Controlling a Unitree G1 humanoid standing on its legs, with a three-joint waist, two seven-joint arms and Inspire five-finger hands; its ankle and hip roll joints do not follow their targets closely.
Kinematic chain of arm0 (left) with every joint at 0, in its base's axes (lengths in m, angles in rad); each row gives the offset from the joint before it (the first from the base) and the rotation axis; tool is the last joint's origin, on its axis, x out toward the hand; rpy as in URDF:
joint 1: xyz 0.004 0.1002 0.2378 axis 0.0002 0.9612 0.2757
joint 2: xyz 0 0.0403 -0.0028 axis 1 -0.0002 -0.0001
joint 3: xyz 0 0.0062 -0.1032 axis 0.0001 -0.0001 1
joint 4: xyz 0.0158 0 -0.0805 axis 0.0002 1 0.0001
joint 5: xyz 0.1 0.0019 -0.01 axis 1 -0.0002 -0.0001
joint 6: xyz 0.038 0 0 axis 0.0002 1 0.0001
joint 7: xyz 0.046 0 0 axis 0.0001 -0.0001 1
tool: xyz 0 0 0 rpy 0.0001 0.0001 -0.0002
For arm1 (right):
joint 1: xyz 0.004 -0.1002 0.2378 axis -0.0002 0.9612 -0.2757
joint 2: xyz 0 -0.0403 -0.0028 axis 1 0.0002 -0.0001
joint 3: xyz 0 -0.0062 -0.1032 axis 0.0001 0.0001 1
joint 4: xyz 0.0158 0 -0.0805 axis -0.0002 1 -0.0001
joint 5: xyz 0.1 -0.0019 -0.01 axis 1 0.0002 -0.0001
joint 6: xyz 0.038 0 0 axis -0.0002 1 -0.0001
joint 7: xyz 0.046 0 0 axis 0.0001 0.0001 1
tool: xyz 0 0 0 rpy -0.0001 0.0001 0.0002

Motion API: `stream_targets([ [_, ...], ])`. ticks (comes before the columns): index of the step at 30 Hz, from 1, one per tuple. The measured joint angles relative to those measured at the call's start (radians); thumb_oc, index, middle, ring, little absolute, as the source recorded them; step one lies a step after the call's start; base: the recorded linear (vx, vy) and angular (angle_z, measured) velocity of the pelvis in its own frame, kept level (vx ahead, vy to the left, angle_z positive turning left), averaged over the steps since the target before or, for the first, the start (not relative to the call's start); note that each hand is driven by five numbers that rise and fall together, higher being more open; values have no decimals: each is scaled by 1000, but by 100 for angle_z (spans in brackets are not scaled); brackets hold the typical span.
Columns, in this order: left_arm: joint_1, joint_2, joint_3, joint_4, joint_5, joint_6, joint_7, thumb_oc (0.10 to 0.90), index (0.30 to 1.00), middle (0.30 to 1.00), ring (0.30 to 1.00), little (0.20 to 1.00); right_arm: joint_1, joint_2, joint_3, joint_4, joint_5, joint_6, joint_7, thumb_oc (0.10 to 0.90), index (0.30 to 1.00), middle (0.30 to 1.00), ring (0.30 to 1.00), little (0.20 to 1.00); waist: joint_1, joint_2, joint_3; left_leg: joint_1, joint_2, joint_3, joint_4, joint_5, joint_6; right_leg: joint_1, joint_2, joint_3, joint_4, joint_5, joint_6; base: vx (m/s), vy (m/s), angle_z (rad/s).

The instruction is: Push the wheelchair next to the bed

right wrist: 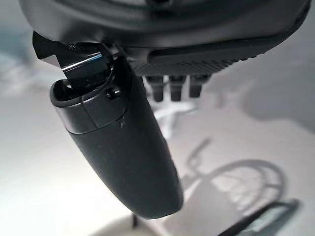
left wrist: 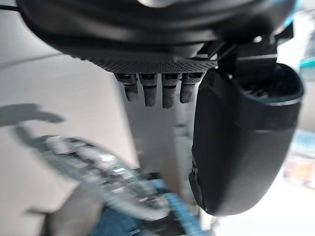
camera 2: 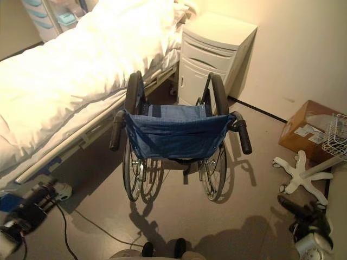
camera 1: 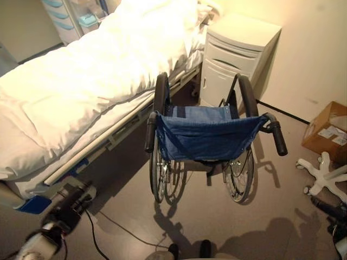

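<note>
Beside the bed (camera 1: 81,81), wheelchair (camera 1: 206,135) stands back to camera, nose near a white cabinet (camera 1: 238,54). Both hands low and off it: left hand (left wrist: 236,147) and right hand (right wrist: 123,152), fingers look relaxed. Box (camera 1: 328,130) label unreadable.

Open floor btwn hands & wheelchair (camera 1: 209,135)

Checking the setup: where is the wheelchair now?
In the left eye view the wheelchair stands mid-floor, back toward the camera, beside the bed on its left, with the cabinet just beyond it.
</note>
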Motion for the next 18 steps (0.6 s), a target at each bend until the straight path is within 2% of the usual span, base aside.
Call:
stream_targets([
  [1,-35,-32,-46,112,20,-28,-7,800,900,900,900,900,-19,31,19,99,61,-46,32,800,900,900,900,900,-5,1,-21,-2,0,7,0,0,0,-4,0,3,0,-1,2,13,-4,-11],
  [3,-103,-85,-133,302,76,-64,9,800,900,900,900,900,-57,74,78,245,134,-79,60,800,900,900,900,900,-24,0,-47,-2,1,10,-1,0,0,-6,0,7,-4,-1,3,11,3,-9],
  [4,-145,-131,-180,411,93,-81,19,800,900,900,900,900,-94,113,88,374,173,-84,92,800,900,900,900,900,-28,-2,-60,-2,0,11,-3,0,0,-8,0,8,-4,0,4,4,9,-5],
  [5,-144,-155,-201,435,98,-81,19,800,900,900,900,900,-96,132,96,425,176,-81,106,800,900,900,900,900,-28,-3,-61,-3,0,11,-3,0,1,-9,0,9,-4,0,4,0,0,0],
  [7,-173,-259,-267,572,155,-126,3,800,900,900,900,900,-135,187,139,645,170,-74,181,800,900,900,900,900,-21,-2,-69,1,-2,12,-3,2,3,-10,-2,10,-4,1,4,0,0,0],
  [9,-188,-313,-277,686,182,-140,-10,800,900,900,900,900,-136,237,196,720,154,-48,195,800,900,900,900,900,-21,-2,-75,2,-2,11,-3,2,3,-10,-1,12,-4,4,-1,6,11,-2],
  [12,-200,-348,-314,840,266,-203,-27,800,900,900,900,900,-144,294,273,785,38,-6,206,800,900,900,900,900,-27,6,-84,1,-2,12,-3,2,3,-11,-1,13,-4,5,-1,-1,25,0],
  [13,-198,-351,-329,853,291,-223,-25,800,900,900,900,900,-144,299,285,791,20,-1,206,800,900,900,900,900,-26,9,-86,1,-2,12,-4,2,3,-11,-2,12,-4,5,-1,-16,53,1],
  [14,-196,-357,-366,872,348,-283,-8,800,900,900,900,900,-145,308,332,796,-41,1,206,800,900,900,900,900,-25,15,-91,1,-2,13,-6,2,4,-11,-2,12,-4,5,-1,-14,39,2],
  [15,-194,-357,-377,874,368,-304,-1,800,900,900,900,900,-145,312,351,796,-61,2,205,800,900,900,900,900,-25,17,-94,1,-2,13,-6,3,6,-11,-2,11,-4,5,-1,-18,44,2],
  [16,-186,-359,-392,877,395,-353,16,800,900,900,900,900,-145,314,379,796,-120,0,205,800,900,900,900,900,-21,22,-101,-2,-2,13,-9,4,6,-11,-2,11,-4,5,-1,-28,41,-1],
  [18,-179,-359,-395,894,407,-403,16,800,900,900,900,900,-150,299,434,775,-250,-10,211,800,900,900,900,900,-21,22,-112,-1,-2,12,-12,3,6,-11,-2,11,-4,5,-1,-39,42,0],
])
